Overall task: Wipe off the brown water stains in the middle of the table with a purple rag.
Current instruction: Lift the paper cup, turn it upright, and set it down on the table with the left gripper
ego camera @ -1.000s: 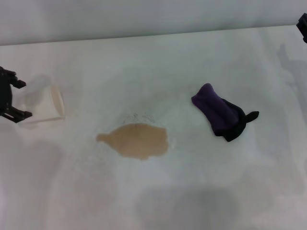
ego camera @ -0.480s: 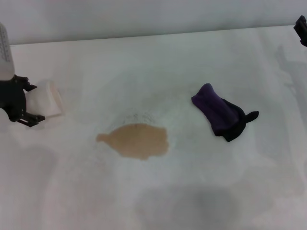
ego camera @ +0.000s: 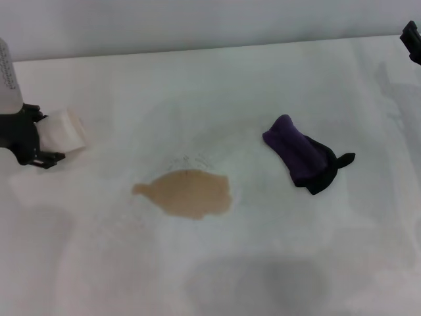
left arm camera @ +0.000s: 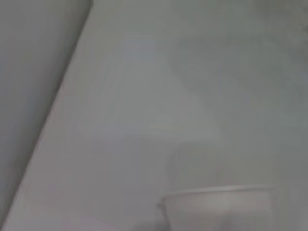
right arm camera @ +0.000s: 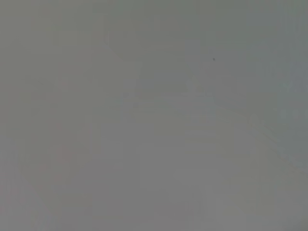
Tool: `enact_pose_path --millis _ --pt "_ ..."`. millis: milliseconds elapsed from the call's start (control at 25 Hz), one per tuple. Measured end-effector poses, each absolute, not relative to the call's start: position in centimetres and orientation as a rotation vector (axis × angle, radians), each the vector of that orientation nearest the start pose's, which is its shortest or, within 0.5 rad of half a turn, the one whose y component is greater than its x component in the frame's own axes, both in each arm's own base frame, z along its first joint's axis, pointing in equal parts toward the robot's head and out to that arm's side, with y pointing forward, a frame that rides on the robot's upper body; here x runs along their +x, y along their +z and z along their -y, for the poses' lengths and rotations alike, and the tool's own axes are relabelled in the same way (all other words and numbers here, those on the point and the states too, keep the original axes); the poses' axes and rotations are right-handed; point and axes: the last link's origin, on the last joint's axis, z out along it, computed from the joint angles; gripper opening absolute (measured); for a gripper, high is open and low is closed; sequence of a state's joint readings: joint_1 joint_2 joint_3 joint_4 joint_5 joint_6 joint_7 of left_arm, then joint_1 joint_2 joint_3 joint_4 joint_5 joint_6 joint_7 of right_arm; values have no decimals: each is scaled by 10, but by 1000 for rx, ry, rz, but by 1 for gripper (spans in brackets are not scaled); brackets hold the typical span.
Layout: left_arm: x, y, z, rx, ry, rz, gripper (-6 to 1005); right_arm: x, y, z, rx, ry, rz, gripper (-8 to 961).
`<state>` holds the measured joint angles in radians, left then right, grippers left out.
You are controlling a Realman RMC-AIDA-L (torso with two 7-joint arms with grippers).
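The brown water stains [ego camera: 187,193] lie as one tan blotch in the middle of the off-white table [ego camera: 197,85]. The purple rag [ego camera: 301,154] lies bunched to the right of the stain, its black corner pointing right, with nothing touching it. My left gripper [ego camera: 41,137] is at the far left, open around a cream paper cup [ego camera: 64,131] that rests on the table. The cup's rim also shows in the left wrist view [left arm camera: 216,204]. My right gripper [ego camera: 412,41] barely shows at the far right edge, well away from the rag.
The table's far edge meets a grey wall [ego camera: 197,20] at the back. Grey shadow patches [ego camera: 263,283] lie on the near part of the table. The right wrist view shows only a plain grey surface.
My left gripper has moved down around the cup and is starting to close. The rag and stain have not moved. The right gripper stays at the edge.
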<state>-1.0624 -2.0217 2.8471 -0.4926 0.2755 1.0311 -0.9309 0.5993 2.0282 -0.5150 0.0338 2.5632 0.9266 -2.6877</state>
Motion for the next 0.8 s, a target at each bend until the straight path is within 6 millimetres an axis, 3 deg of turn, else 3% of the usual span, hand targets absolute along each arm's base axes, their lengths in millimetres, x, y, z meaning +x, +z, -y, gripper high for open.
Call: enact_pose_path --millis 520,720,800 --pt "-278 18 -434 -2464 -2 237 688 378 38 -369 -1239 716 -967 873" --pt "-279 16 -429 -2352 -201 287 650 378 39 -370 -1243 715 -961 873" --pt "-286 17 -416 -2238 -376 348 640 378 39 -370 -1244 715 -960 874"
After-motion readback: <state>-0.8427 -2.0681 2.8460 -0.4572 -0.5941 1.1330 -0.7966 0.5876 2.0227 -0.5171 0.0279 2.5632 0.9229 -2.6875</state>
